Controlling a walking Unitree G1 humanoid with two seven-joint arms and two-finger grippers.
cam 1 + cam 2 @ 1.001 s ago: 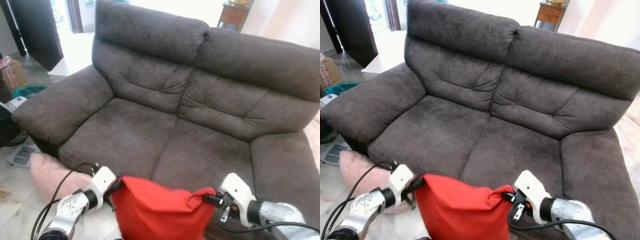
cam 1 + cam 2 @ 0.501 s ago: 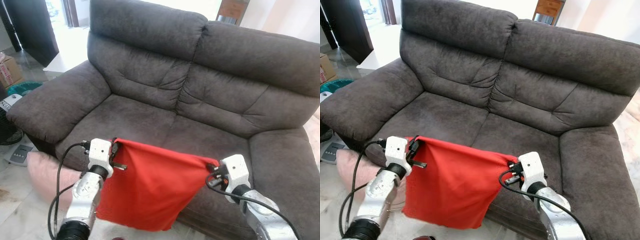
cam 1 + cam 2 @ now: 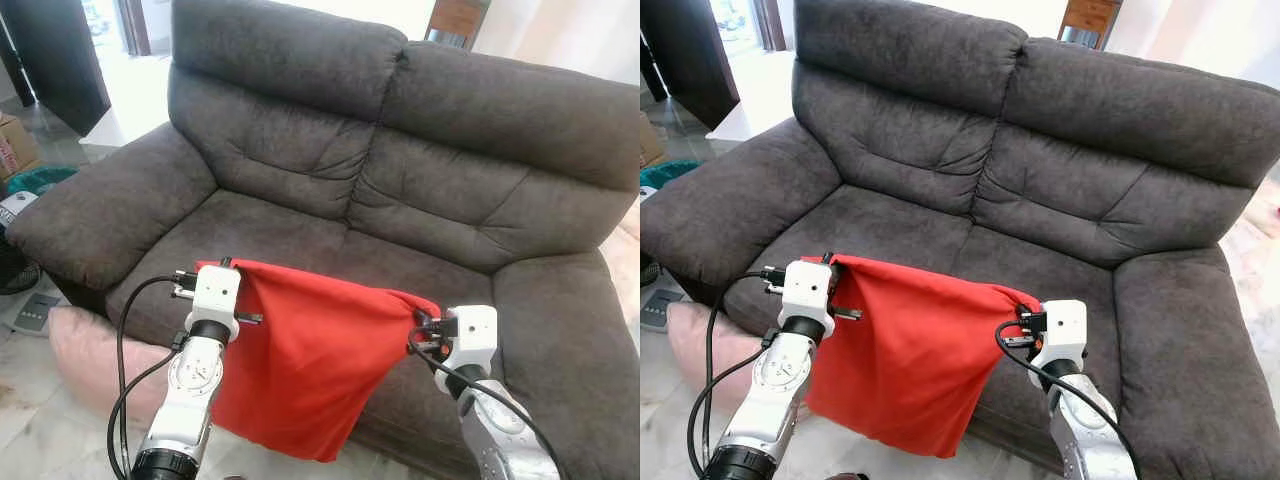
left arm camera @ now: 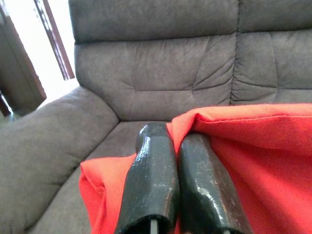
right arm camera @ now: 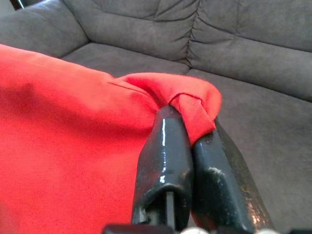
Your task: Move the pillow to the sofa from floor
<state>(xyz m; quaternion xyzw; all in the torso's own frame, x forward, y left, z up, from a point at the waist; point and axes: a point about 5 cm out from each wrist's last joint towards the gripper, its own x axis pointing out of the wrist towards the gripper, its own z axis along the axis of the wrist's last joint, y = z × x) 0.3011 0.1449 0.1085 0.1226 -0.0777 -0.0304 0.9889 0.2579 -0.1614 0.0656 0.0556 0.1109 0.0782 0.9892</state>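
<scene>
Red cloth hangs before sofa, two corners pinched: left tool, right tool clamped.

Daylight pours in from behind the sofa, through the doorway at its far left corner and over the backrest, and there it blows out to plain white. The upholstery is evenly lit, with soft shadows only in its seams and tufts. The head views are sharp, no motion blur, slightly bowed toward the edges. In the wrist views the black fingers close to the lens are soft and carry glossy white glints, while the sofa beyond stays reasonably crisp.
</scene>
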